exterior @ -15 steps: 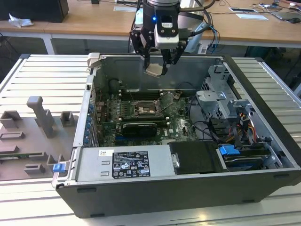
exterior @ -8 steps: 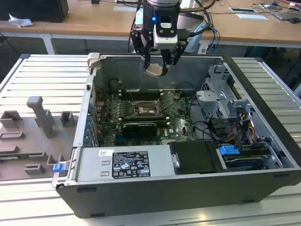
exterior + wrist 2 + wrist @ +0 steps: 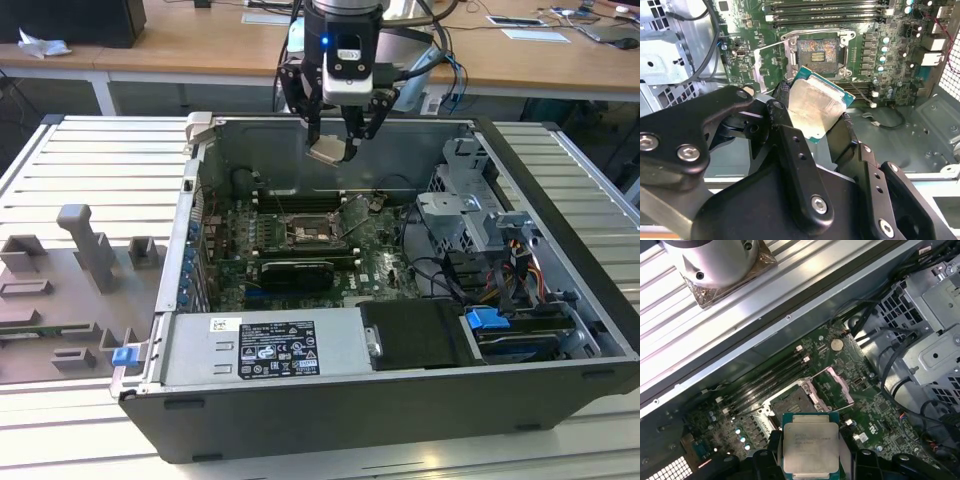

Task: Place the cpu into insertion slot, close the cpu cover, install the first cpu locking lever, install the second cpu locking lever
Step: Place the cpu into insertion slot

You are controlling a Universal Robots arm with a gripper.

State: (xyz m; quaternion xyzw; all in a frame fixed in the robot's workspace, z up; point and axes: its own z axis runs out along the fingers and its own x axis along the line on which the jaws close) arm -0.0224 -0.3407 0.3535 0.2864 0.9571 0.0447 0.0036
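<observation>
One chip is all the arm carries just now: the gripper (image 3: 335,150) hangs above the open computer case (image 3: 400,420), up near its back wall, with its jaws closed on the cpu (image 3: 327,150), pinching it by two opposite edges. In the second wrist view the cpu (image 3: 815,107) sits tilted between the black fingers (image 3: 845,132), its pale metal face towards the camera and a green rim showing round it. In the first wrist view the cpu (image 3: 810,447) lies flat-on, with the gripper (image 3: 810,460) dark on either side of it. The chip is in the air, well clear of the motherboard (image 3: 385,262) and touching nothing but the fingers. Below it the insertion slot (image 3: 305,232) lies bare, its dark centre exposed in both wrist views (image 3: 817,51) (image 3: 792,400). The cpu cover (image 3: 844,388) is swung up and open, hinged back just beside the slot. Long memory slots (image 3: 825,12) run along the slot's far side, towards the back wall. A black card (image 3: 295,272) lies on the near side of the slot, and a grey tray of fixtures (image 3: 60,300) sits on the table to the exterior view's left.
</observation>
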